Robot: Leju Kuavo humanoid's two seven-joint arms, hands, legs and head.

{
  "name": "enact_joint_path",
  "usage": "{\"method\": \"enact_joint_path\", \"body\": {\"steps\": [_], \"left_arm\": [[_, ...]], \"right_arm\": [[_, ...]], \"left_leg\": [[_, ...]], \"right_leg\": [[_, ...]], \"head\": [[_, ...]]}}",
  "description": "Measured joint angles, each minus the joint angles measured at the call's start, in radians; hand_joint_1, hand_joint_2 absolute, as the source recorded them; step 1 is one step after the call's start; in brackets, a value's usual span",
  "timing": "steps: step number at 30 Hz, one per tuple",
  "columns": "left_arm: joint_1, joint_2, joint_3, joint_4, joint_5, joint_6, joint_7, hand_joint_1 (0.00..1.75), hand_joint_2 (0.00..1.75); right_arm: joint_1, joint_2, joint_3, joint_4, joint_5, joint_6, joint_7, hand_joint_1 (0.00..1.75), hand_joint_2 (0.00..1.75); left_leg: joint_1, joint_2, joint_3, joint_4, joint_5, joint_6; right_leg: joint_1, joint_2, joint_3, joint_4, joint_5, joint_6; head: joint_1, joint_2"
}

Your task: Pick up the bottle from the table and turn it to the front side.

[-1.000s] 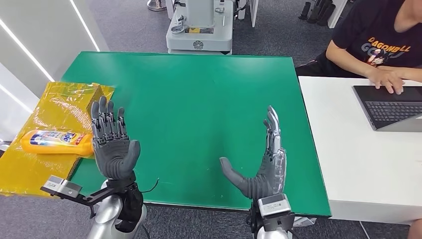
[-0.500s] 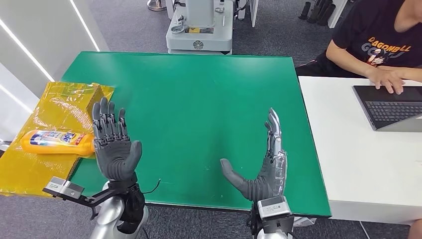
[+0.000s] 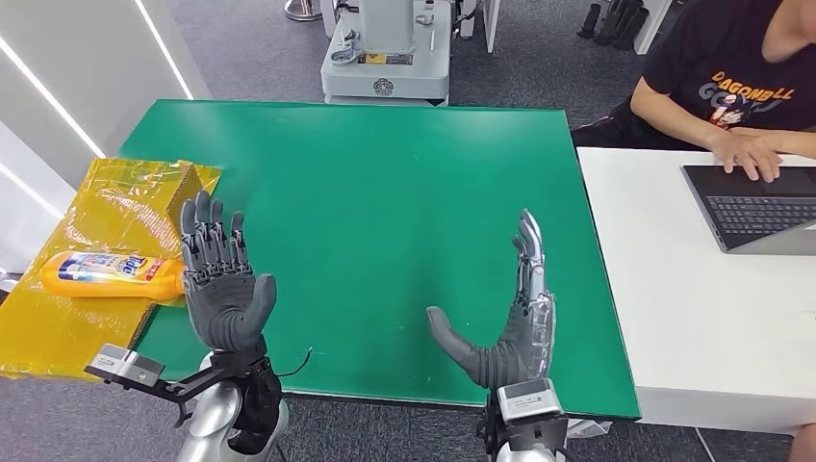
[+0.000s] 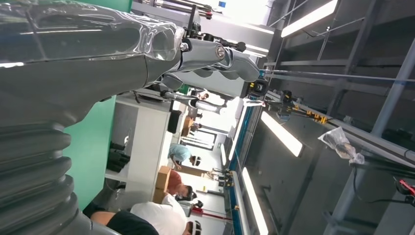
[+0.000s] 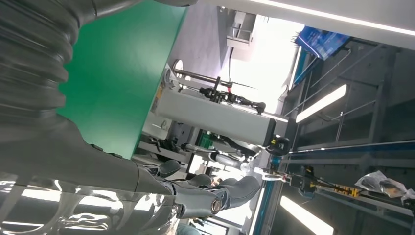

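In the head view a green table (image 3: 385, 192) takes up the middle of the frame, and both robot hands are raised above its near edge in the lower part of the picture. The left hand (image 3: 219, 284), lower left, shows its palm with the fingers (image 3: 207, 236) straight, close together and pointing toward the top of the frame; it holds nothing. The right hand (image 3: 510, 318), lower centre-right, stands edge-on with its fingers straight and close to one another, the thumb (image 3: 445, 332) sticking out toward the left of the frame; it too holds nothing. The bottle (image 3: 111, 273), yellow with a blue and white label, lies on its side at the left edge of the frame, on a yellow plastic sheet (image 3: 91, 207) that overlaps the left side of the green table. The bottle sits just left of the left hand in the picture, partly behind its fingers, and well apart from the right hand. At the right of the frame a white table (image 3: 674, 289) stands against the green one, with a laptop (image 3: 755, 207) on it and a person in a black shirt (image 3: 722, 72) at the upper right resting a hand (image 3: 751, 154) on the keyboard. A grey machine base (image 3: 385, 58) stands beyond the green table at the top centre.
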Motion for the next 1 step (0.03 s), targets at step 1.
{"method": "enact_joint_path", "body": {"steps": [1], "left_arm": [[0.000,0.000,0.000,0.000,-0.001,0.000,0.000,0.00,1.75]], "right_arm": [[0.000,0.000,0.000,0.000,0.000,0.000,0.000,0.00,1.75]], "left_leg": [[0.000,0.000,0.000,0.000,0.000,0.000]], "right_leg": [[0.000,0.000,0.000,0.000,0.000,0.000]], "head": [[0.000,0.000]]}}
